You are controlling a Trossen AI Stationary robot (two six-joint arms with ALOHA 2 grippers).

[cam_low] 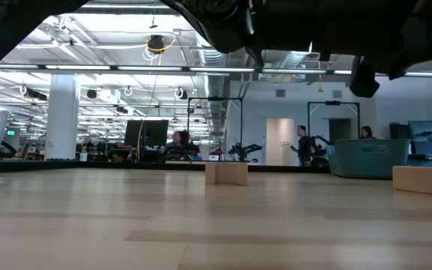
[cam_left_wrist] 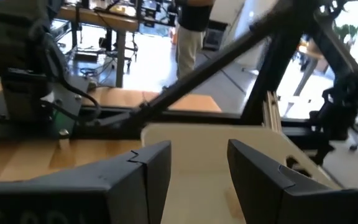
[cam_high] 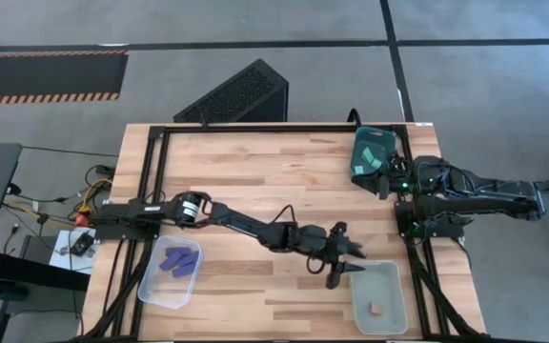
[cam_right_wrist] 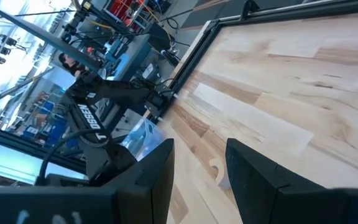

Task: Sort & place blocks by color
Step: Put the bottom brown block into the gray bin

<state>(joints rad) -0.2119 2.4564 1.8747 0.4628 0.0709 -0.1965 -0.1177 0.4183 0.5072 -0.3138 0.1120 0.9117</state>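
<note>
From above, wooden table (cam_high: 284, 162) carries purple blocks (cam_high: 180, 260) in the left clear bin (cam_high: 152, 291), while wrist views reveal left gripper (cam_high: 348, 265) and right gripper (cam_right_wrist: 199, 177) parted, empty.

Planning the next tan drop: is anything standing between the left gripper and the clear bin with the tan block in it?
Nothing visible does. The left gripper hangs open and empty right at the edge of the clear bin. Inside the bin lies only the tan block.
</note>
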